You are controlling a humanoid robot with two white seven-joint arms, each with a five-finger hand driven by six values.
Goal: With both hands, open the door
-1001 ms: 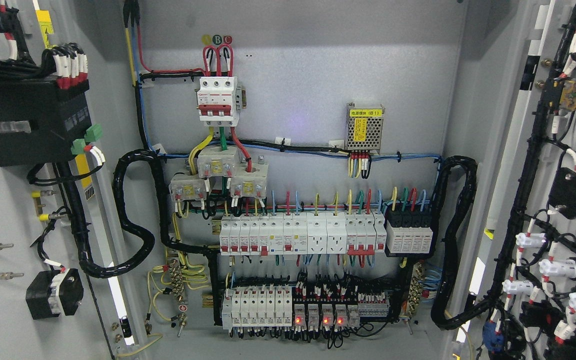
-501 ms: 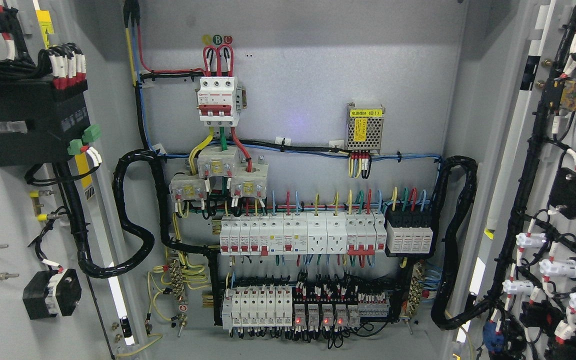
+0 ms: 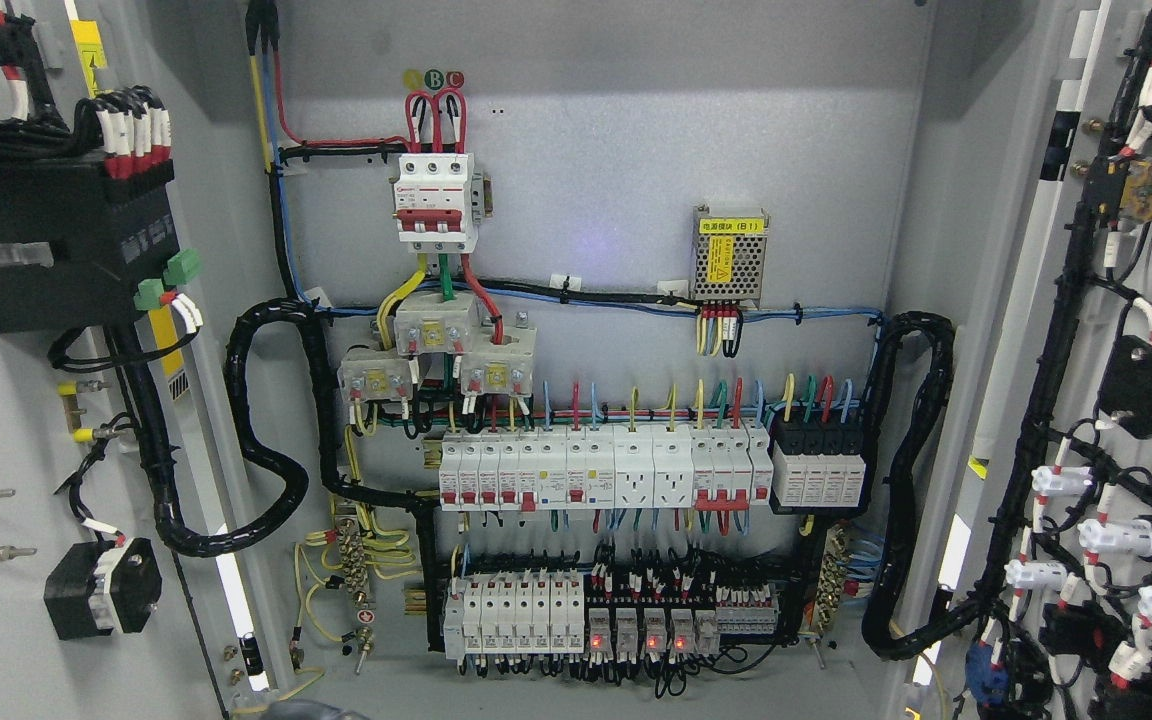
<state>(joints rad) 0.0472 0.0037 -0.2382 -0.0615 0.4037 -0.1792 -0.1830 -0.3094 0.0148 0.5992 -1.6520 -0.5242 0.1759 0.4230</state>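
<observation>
My hands: neither in view, so whether fingers are spread or curled I cannot tell. Both doors swung wide — left door (image 3: 6, 420) fills left edge, right door (image 3: 1126, 400) fills right edge, each showing wired inner face (both cut off by frame). Between them, cabinet back panel (image 3: 616, 160) in full view: red-and-white main breaker (image 3: 436, 200) up top, breaker row (image 3: 596, 470) mid, relays with red lights (image 3: 641, 635) below. Grey blur at bottom edge (image 3: 296, 710) — too dim to name.
</observation>
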